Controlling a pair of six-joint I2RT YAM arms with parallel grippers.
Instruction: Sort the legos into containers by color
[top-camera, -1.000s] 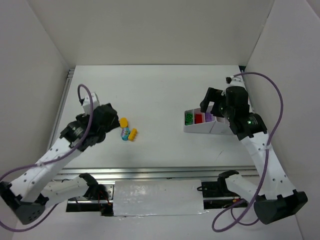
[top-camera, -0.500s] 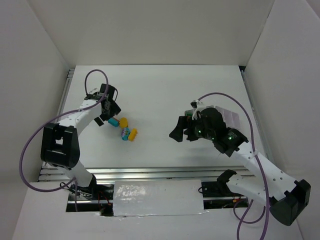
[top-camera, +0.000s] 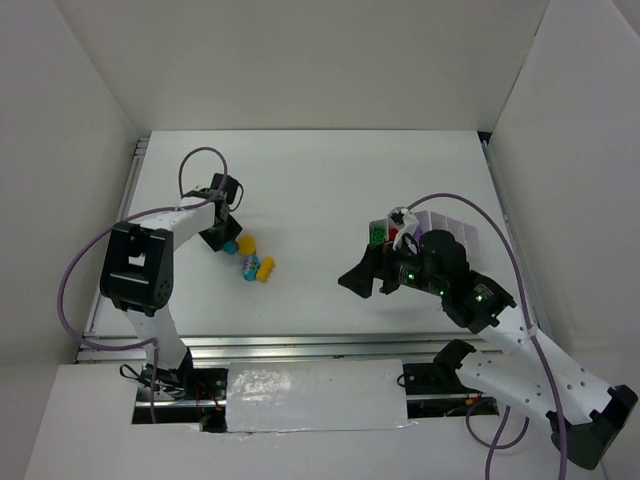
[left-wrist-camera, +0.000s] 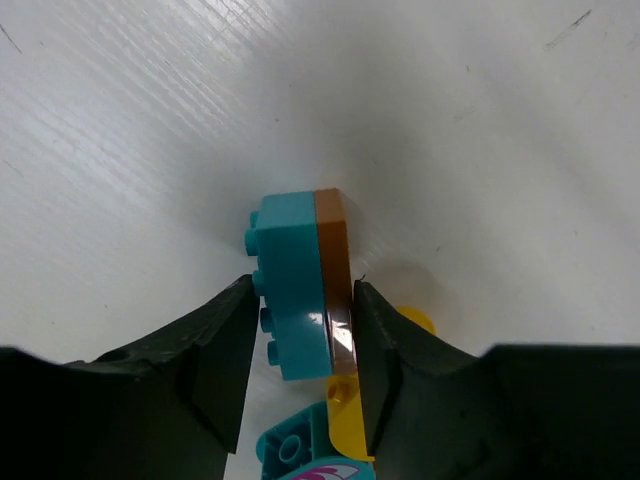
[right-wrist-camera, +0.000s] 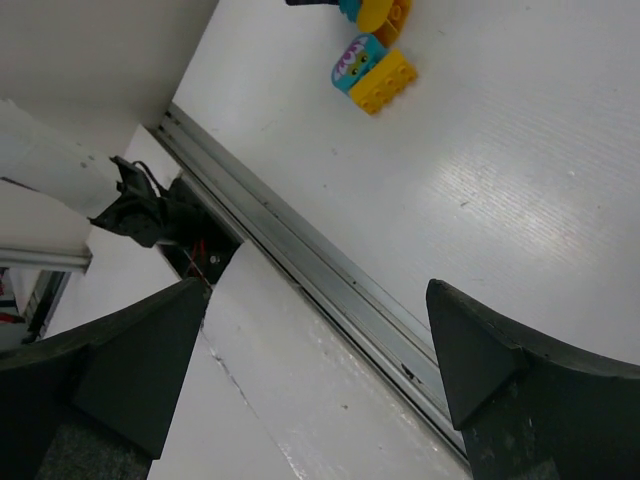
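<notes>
Because teal brick (left-wrist-camera: 288, 250) must go to tray (top-camera: 450, 220), left gripper (left-wrist-camera: 302, 300) pinches its sides for lift; right gripper (right-wrist-camera: 318, 290) hangs wide, empty, between bricks (top-camera: 257, 267) and tray, likely standby.

No text, label, brand, number or sign can be read on anything here.

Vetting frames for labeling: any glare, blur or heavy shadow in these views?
Left wrist: glare streak on the teal brick, fingers dark. Right wrist: fingers soft-edged and underlit, yellow brick crisp. Top external: even light, soft shadow under the right arm.
</notes>
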